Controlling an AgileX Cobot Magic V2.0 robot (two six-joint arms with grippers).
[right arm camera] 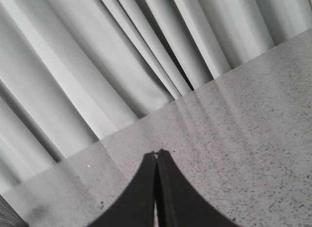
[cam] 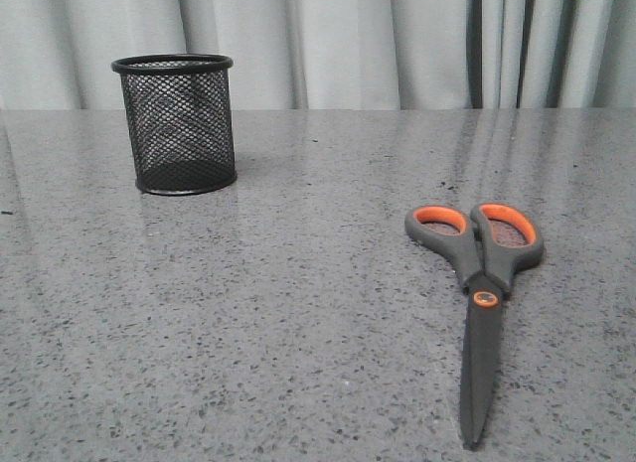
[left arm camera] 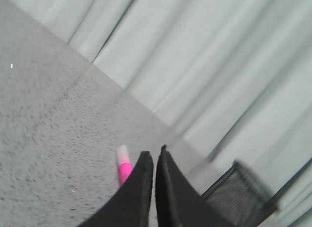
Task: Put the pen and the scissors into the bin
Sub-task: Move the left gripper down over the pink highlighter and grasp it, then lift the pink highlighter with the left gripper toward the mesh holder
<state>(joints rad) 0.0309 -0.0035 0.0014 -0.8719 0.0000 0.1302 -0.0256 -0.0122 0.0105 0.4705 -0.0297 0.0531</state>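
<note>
Pale grey curtains (cam: 348, 45) are hanging in folds behind a speckled grey stone-look table (cam: 298, 313), which is carrying the items under inspection. The bin (cam: 179, 124), a black wire-mesh cup, is standing upright at the far left of the table in the front view. The scissors (cam: 482, 303) are lying flat and closed at the right, well apart from the bin, with the orange-lined handles pointing away from the robot and the blade tip pointing toward it. Neither arm is showing in the front view. In the left wrist view the left hand (left arm camera: 154, 156) is showing its fingers almost pressed together, and the pen (left arm camera: 124, 164) is protruding just beside them, pale cap end outward; the fingers are not pinching it. That view is blurred, with the bin's edge appearing nearby. The right hand (right arm camera: 157, 153) is showing its fingers pressed together over bare table, gripping nothing visible.
</note>
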